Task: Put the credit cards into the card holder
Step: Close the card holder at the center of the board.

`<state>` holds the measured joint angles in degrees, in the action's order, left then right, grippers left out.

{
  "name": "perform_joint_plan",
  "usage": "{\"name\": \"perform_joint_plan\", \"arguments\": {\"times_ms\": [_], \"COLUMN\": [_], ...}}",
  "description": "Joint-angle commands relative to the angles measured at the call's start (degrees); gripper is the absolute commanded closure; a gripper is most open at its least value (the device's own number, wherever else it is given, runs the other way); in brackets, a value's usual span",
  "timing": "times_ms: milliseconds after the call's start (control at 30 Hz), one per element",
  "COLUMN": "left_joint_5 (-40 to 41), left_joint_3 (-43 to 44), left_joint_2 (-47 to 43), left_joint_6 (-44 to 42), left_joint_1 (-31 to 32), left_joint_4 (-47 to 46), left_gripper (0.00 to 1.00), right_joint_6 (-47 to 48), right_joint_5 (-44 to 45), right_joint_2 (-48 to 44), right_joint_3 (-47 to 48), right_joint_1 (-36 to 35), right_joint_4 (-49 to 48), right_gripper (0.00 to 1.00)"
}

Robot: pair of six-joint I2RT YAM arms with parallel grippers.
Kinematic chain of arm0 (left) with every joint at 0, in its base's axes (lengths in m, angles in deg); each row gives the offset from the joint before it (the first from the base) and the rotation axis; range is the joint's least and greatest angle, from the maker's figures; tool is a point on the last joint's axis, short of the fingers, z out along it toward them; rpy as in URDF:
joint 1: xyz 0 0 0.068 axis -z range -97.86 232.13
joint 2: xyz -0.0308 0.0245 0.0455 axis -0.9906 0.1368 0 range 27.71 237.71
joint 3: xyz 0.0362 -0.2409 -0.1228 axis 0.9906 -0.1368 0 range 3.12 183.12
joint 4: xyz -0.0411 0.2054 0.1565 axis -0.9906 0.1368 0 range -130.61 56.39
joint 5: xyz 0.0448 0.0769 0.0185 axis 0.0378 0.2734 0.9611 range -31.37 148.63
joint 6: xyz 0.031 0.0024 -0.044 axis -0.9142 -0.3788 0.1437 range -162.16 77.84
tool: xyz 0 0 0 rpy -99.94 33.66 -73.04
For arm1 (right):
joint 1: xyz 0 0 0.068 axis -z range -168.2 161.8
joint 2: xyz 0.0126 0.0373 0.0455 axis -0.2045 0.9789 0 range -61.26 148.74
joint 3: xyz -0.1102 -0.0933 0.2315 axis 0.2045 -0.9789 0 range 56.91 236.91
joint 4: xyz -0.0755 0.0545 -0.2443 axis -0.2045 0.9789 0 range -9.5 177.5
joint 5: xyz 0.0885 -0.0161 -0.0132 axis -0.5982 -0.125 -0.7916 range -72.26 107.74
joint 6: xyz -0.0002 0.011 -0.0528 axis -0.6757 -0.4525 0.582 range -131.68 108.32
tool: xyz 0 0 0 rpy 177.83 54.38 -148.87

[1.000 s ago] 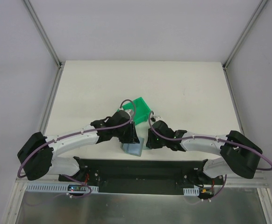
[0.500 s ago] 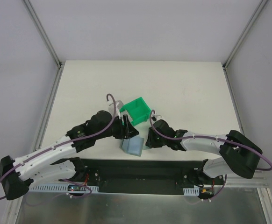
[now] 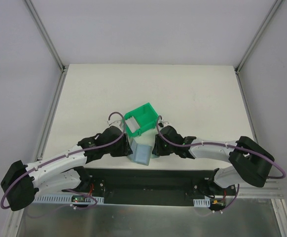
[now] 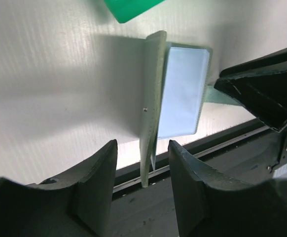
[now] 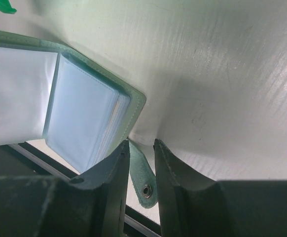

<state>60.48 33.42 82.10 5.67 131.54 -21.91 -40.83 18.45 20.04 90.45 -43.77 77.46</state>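
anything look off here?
Yes. The card holder lies right at the table's near edge. One leaf stands upright, between the fingers of the open left gripper. The right gripper's parted fingers straddle its snap strap.

green bin [image 4: 128, 7]: cut by the left wrist view's top edge, blurred
card holder [image 5: 84, 113]: left part runs off the right wrist view
strap [image 5: 144, 185]: between right gripper [image 5: 141, 145] fingers; not pinched

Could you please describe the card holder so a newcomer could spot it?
Find the bright green bin on the white table. Just nearer, between the left tool and right tool, sits the card holder: thin, pale grey-green with clear pockets, not boxy.
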Motion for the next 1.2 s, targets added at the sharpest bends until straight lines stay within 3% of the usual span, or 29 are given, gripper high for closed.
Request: {"name": "perform_joint_plan", "arguments": {"times_ms": [0, 167, 367, 467, 633, 833, 1000, 1100, 1167], "left_joint_5": [-5.3, -11.6, -17.5, -18.5, -18.0, -16.4, -15.9, -15.9, -15.6], "left_joint_3": [-1.6, -3.7, -3.8, -3.9, -4.0, -4.3, -3.8, -3.1, -2.3], "left_joint_2": [-1.2, 1.9, 11.2, 15.4, 21.3, 22.7, 22.8, 23.0, 22.7], "left_joint_6": [2.3, 2.8, 3.1, 2.9, 3.8, 4.0, 3.8, 3.0, 1.9], "left_joint_1": [-0.1, -0.1, 0.2, 0.5, 1.0, 1.9, 1.9, 1.9, 2.1], "left_joint_4": [-9.6, -21.0, -28.2, -29.9, -30.2, -30.3, -30.2, -29.2, -27.9], "left_gripper": [0.57, 0.58, 0.60, 0.62, 0.75, 0.76, 0.77, 0.77, 0.76], "right_joint_6": [0.3, 0.3, 0.3, 0.8, 1.8, 0.1, -6.2, -6.8, -6.6], "right_joint_5": [-0.1, 0.1, 1.0, 1.4, 2.9, 6.5, 7.8, 6.4, 5.0], "right_joint_2": [1.4, 1.4, 0.4, -1.0, -8.0, -18.9, -20.9, -19.2, -17.4], "right_joint_3": [0.6, 0.9, 0.8, 0.8, 0.0, -4.3, -8.5, -9.3, -8.8], "right_joint_1": [0.2, 0.3, 0.3, 0.2, 0.3, 0.7, 1.5, 2.0, 2.1], "right_joint_4": [2.8, 4.2, 4.3, 3.8, 3.3, 2.3, 4.4, 4.0, 3.3], "right_gripper": [0.70, 0.70, 0.71, 0.70, 0.67, 0.63, 0.69, 0.80, 0.81]}}
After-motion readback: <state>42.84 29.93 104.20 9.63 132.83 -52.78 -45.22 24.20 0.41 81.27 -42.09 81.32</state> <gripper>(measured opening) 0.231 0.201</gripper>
